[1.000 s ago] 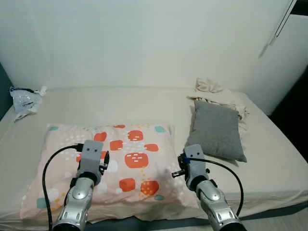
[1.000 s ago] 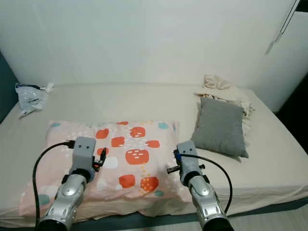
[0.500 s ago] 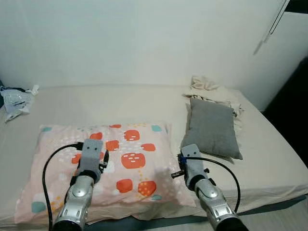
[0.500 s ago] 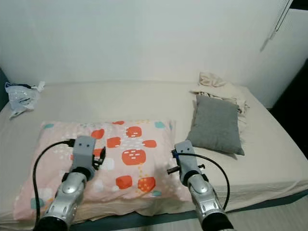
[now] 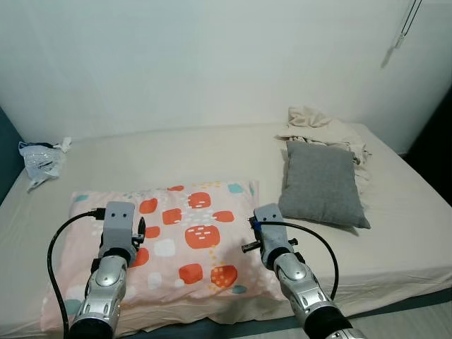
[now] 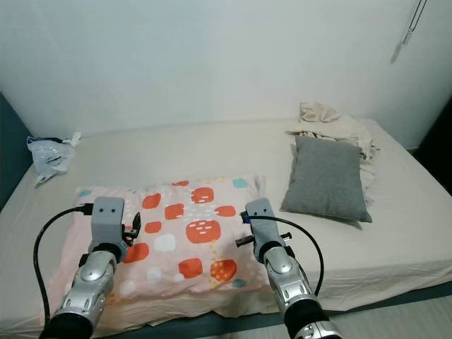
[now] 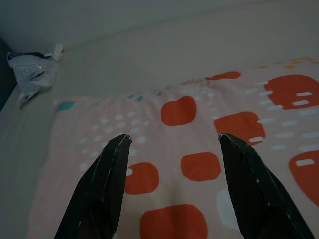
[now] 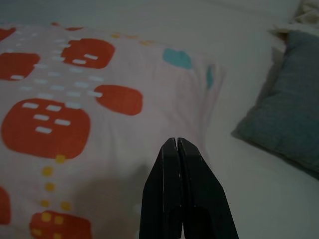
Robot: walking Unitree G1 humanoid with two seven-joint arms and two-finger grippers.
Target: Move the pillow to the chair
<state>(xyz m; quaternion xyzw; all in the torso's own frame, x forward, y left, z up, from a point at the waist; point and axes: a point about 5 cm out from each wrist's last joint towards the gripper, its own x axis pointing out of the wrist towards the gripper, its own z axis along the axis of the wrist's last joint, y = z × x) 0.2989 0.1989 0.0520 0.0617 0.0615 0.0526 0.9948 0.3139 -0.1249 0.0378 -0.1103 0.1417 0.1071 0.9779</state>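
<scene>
- The pillow (image 5: 183, 247): large, pale pink, printed with orange-red squares, white dots and small teal patches.
- It lies flat on the bed (image 5: 176, 152), just beneath and ahead of the left claw (image 7: 172, 142) and right claw (image 8: 177, 144), untouched.

- The pillow (image 5: 176, 244) is pink with orange-red squares, white squares and little blue-green ones.
- The small cushion (image 5: 323, 184) is grey.
- The bed sheet (image 5: 176, 152) is cream.
- The wall (image 5: 212, 56) is white.
</scene>
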